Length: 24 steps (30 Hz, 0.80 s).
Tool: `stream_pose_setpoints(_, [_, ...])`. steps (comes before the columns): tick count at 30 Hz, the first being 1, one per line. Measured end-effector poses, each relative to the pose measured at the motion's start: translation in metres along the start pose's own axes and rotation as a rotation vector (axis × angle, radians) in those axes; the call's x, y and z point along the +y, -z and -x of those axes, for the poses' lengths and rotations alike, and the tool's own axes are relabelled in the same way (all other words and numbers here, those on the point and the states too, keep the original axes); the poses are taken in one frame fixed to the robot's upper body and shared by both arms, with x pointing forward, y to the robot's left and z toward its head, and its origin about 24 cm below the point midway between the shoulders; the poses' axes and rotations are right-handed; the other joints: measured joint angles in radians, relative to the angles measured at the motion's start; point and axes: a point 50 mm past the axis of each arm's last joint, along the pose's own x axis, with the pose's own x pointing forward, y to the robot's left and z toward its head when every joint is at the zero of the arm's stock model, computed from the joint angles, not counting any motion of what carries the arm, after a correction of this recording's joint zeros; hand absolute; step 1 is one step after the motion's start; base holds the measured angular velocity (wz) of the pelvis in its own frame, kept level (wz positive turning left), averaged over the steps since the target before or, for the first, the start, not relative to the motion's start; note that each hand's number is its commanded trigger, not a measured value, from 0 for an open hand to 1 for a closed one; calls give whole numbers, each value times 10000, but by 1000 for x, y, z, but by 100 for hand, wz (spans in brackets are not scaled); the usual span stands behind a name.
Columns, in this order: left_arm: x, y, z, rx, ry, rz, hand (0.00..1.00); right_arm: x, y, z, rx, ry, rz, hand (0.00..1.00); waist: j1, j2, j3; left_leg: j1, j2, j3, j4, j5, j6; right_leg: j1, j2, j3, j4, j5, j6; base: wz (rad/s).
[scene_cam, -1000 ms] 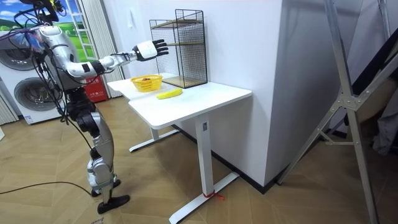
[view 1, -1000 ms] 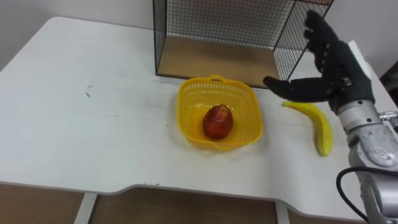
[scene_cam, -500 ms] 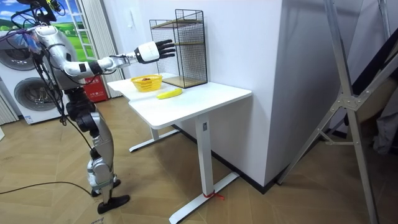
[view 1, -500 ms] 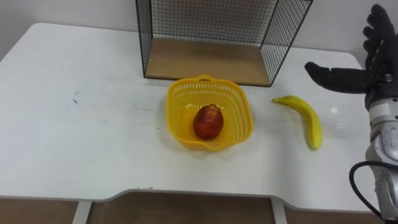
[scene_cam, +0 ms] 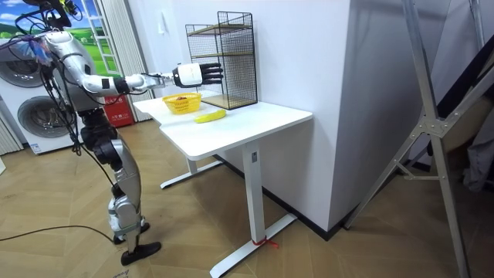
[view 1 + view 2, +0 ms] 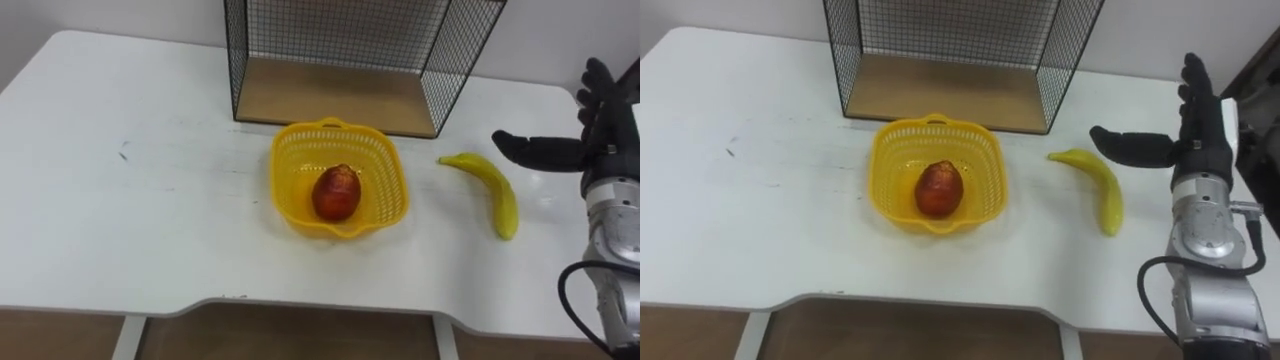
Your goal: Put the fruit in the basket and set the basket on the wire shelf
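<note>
The banana (image 6: pixel 492 190) lies flat on the white table (image 6: pixel 130 210), right of the yellow basket (image 6: pixel 385 172) and clear of it. Its long axis runs on a diagonal: the stem end points up and left, toward the near right corner of the wire shelf (image 6: pixel 360 45), and the other tip points down and right, toward the table's near edge. The curve bows out to the robot's right. It is plain yellow, with a slightly greenish stem.

The right hand (image 6: pixel 1192 140) hovers above the table just right of the banana and touches nothing. Its dark fingers are straight and point away from the robot, while the thumb sticks out sideways to the left, over the table by the banana's stem end — an open hand, holding nothing. In the room view the right arm is stretched forward at about chest height, and the hand (image 5: pixel 202 74) is level with the shelf's lower tier.

A red fruit (image 6: pixel 337 193), rounded and a little mottled with orange, sits in the middle of the basket. The basket is latticed plastic and stands on the table just in front of the shelf — a black wire cage with a wooden floor, at the table's far edge. The robot stands upright at the table's long front side, on the room view's left.
</note>
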Motion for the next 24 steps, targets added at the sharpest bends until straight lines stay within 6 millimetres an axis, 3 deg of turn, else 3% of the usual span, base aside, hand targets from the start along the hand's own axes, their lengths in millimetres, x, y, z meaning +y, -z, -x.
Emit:
stream_pose_setpoints(10, [6, 9, 0, 543, -180, 434, 0, -2, 26, -2, 1380, -388, 974, 0, -4, 9, 0, 168, -13, -54, -5, 2, 4, 203, -14, -93, -15, -1, 2, 1])
stream_pose_setpoints(16, [7, 10, 0, 603, -181, 396, 0, -2, 30, -5, 1825, -1139, 1059, 0, -36, 65, -4, 151, -92, -57, -12, 2, 4, 227, -17, -148, -3, -4, 0, 1])
stream_pose_setpoints(24, [14, 10, 1, 542, -87, 339, 0, -17, 49, -8, 3053, -1659, 1741, 0, 42, -71, -74, 184, -114, -196, 30, 23, 34, 205, -29, -208, 7, -18, 21, 2])
